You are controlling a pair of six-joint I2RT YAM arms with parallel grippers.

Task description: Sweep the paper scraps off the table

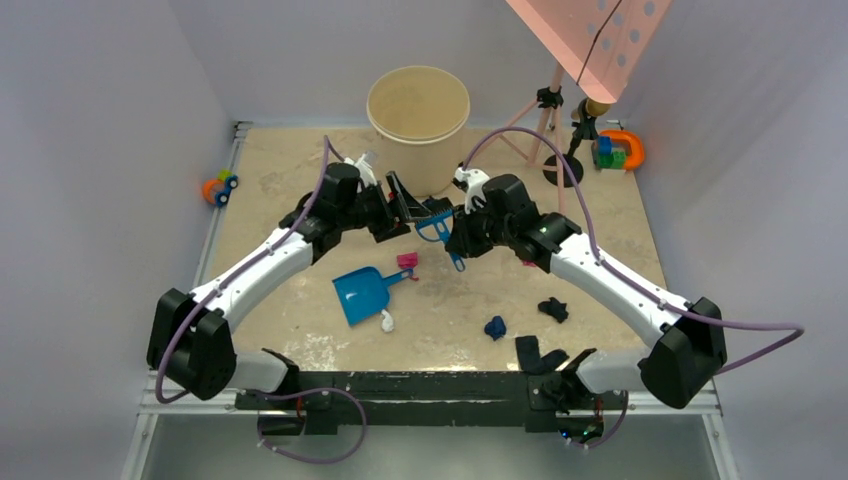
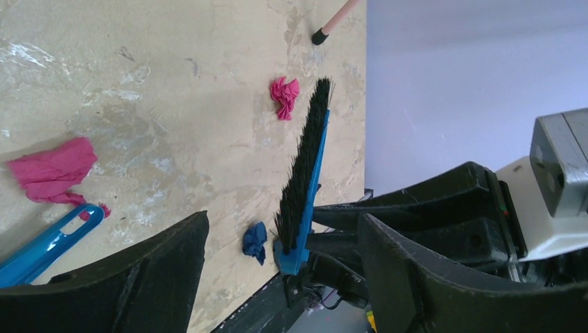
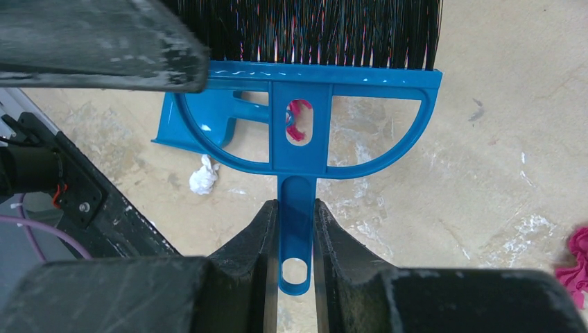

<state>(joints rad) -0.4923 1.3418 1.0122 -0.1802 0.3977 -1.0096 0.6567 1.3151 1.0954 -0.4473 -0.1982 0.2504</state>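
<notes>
**Right hand holds the brush over the table**

The right gripper (image 3: 295, 208) is squeezed tight on the thin handle of the blue brush (image 3: 305, 132). The left gripper (image 2: 284, 229) is wide, with a finger on each side of the black hairs.

A big bucket (image 1: 418, 105) stands close behind both hands. A pink tripod (image 1: 545, 125) and toy blocks (image 1: 612, 152) crowd the back right. A toy car (image 1: 220, 187) sits at the left edge.

The paper scraps lie nearer the front. A pink one (image 1: 407, 261) is by the dustpan (image 1: 362, 293) handle and a white one (image 1: 387, 322) by its wide end. A dark blue one (image 1: 495, 327) and a black one (image 1: 552, 308) lie further right.

The table (image 1: 280, 180) is beige and blotchy, with bare room at both sides and pale walls close around.
</notes>
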